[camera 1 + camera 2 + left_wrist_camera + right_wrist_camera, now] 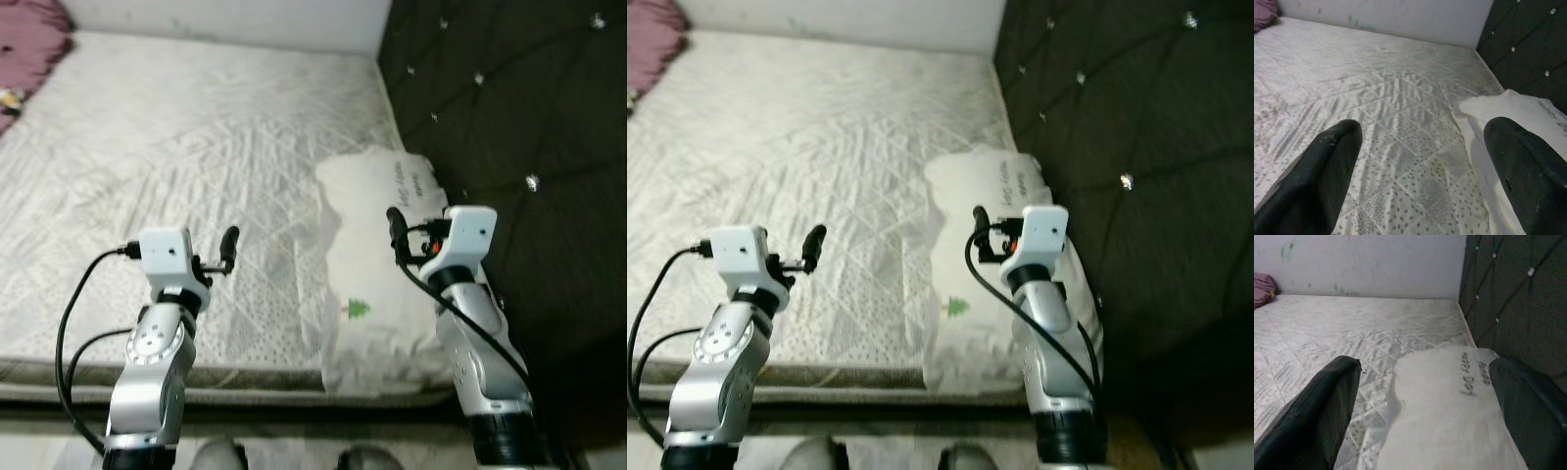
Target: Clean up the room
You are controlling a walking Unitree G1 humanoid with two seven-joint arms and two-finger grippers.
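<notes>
A white pillow [377,284] with a small green tree print lies on the right side of a white quilted mattress [176,137], against the dark headboard. My right gripper [395,230] hovers high above the pillow, open and holding nothing; in the right wrist view the pillow [1444,401] spreads between its two black fingers [1327,401]. My left gripper [228,247] hangs open over bare mattress near the front edge, to the left of the pillow. In the left wrist view the pillow [1518,112] lies beside one finger [1528,161].
A dark tufted headboard [509,117] runs along the right side. A purple-pink bundle of bedding [29,44] lies at the far left corner. A white wall [225,15] closes the far side. The mattress's front edge [255,377] is just before me.
</notes>
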